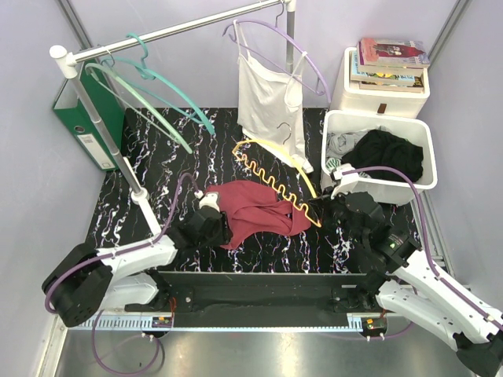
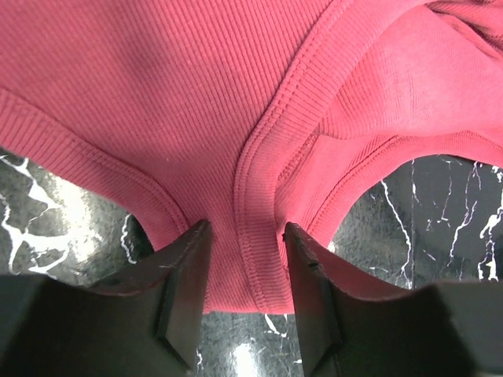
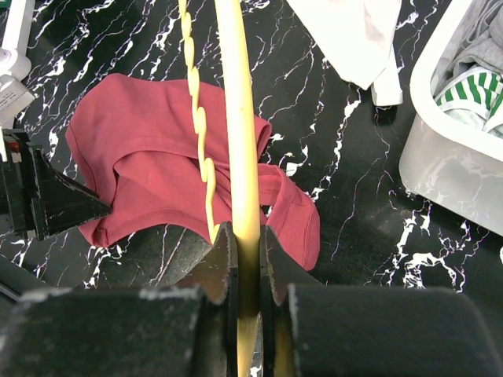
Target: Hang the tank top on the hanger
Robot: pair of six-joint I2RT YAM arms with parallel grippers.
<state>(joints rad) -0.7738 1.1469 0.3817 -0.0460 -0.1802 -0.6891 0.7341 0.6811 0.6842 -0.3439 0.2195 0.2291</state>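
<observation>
The maroon tank top [image 1: 255, 210] lies crumpled on the black marbled table [image 1: 157, 165]. My left gripper [image 1: 218, 229] is at its left edge, open. In the left wrist view its fingers [image 2: 185, 275] stand on either side of a ribbed strap end of the tank top [image 2: 251, 157], which lies flat on the table. My right gripper [image 1: 324, 212] is shut on one end of the yellow hanger [image 1: 275, 177]. In the right wrist view the hanger's arched bar [image 3: 236, 133] runs out from the shut jaws over the tank top [image 3: 141, 149], with the wavy bar beside it.
A clothes rail [image 1: 181, 30] crosses the back with teal hangers [image 1: 149, 86] and a lilac hanger [image 1: 283, 47] carrying a white camisole [image 1: 267, 98]. A white bin [image 1: 424, 149] with a black garment stands at the right, books [image 1: 389, 59] behind it, a green binder [image 1: 86, 126] at the left.
</observation>
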